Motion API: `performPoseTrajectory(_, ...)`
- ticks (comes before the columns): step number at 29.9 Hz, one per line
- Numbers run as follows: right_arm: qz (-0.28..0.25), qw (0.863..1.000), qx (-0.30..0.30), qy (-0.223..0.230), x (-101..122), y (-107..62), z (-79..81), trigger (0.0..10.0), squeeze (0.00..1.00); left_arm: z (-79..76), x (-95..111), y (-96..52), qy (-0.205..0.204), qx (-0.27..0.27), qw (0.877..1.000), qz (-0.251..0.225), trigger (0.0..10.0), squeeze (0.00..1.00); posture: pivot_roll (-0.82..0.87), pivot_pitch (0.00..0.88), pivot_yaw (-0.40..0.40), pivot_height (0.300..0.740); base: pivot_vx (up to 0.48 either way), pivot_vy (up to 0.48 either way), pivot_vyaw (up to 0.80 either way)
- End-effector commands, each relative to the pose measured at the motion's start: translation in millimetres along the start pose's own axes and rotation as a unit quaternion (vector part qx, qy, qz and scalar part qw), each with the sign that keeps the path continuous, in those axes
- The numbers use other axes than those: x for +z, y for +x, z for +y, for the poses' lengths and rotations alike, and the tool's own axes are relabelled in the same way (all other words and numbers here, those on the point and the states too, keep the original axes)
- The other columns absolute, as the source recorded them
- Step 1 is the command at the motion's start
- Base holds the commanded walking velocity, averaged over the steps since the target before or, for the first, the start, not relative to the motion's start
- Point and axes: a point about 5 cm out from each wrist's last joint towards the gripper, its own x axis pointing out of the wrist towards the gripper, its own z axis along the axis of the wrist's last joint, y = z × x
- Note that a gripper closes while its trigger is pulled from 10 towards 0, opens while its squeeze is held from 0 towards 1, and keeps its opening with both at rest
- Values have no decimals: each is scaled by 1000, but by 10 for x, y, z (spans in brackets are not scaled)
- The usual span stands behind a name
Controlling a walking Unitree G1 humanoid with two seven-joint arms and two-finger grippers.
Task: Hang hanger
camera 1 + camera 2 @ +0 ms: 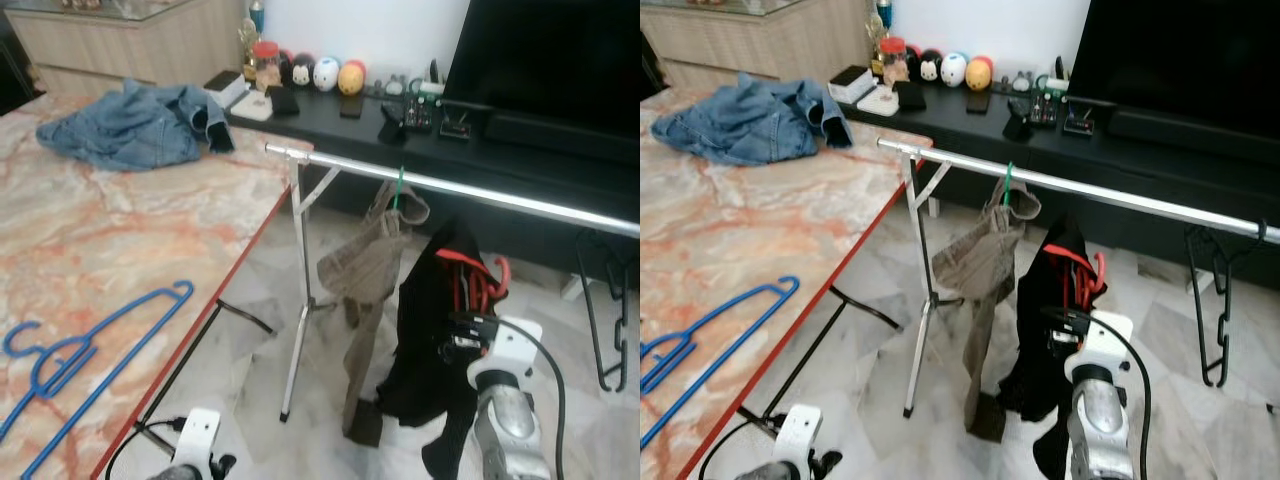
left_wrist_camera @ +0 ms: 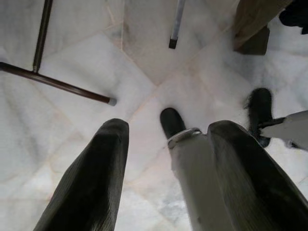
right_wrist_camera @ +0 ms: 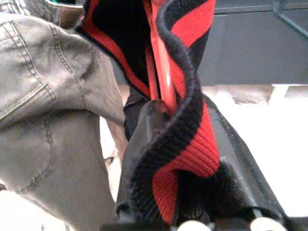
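Note:
A red hanger (image 1: pixel 482 274) carrying a black garment (image 1: pixel 425 340) with red trim is held below the silver rail (image 1: pixel 450 185), right of a pair of khaki trousers (image 1: pixel 365 265) that hang from a green hanger (image 1: pixel 398 188). My right gripper (image 3: pixel 166 108) is shut on the red hanger (image 3: pixel 161 72), with the garment's collar (image 3: pixel 187 144) bunched between the fingers. The hanger's hook sits lower than the rail and apart from it. My left gripper (image 2: pixel 168 124) hangs low over the marble floor, open with nothing in it.
A blue hanger and a denim jacket (image 1: pixel 135 125) lie on the marble table (image 1: pixel 120 240) at my left. A black hanger (image 1: pixel 605 310) dangles from the rail's right end. A dark TV console (image 1: pixel 330 120) and screen (image 1: pixel 560 60) stand behind the rack.

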Motion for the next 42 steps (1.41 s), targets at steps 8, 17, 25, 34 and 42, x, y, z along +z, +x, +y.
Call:
performPoseTrajectory(8, -8, 1000, -3, 1, 68, 55, 2, 10000, 0, -7, -24, -3, -8, 2, 1000, 3, 10000, 0, -62, 54, 14, 740, -268, 0, 0)
performPoseTrajectory(17, -6, 1000, -5, 4, 58, 56, 0, 10000, 0, -6, -23, -3, -8, 1, 1000, 3, 10000, 0, -62, 55, 14, 740, -267, 0, 0)
performPoseTrajectory(25, 1, 1000, -9, 7, 36, 53, -3, 10000, 0, -4, -21, -2, -9, 2, 1000, 3, 10000, 0, -59, 56, 13, 740, -266, 0, 0)
performPoseTrajectory(34, 2, 1000, -2, 9, 33, 58, 21, 10000, 0, -12, -24, -2, -11, 1, 1000, 3, 10000, 0, -59, 54, 11, 740, -267, 0, -774)
performPoseTrajectory(42, 5, 1000, 3, 4, 23, 54, 43, 10000, 0, -12, -25, -2, -11, 2, 1000, 3, 10000, 0, -59, 57, 9, 740, -267, 0, -71)
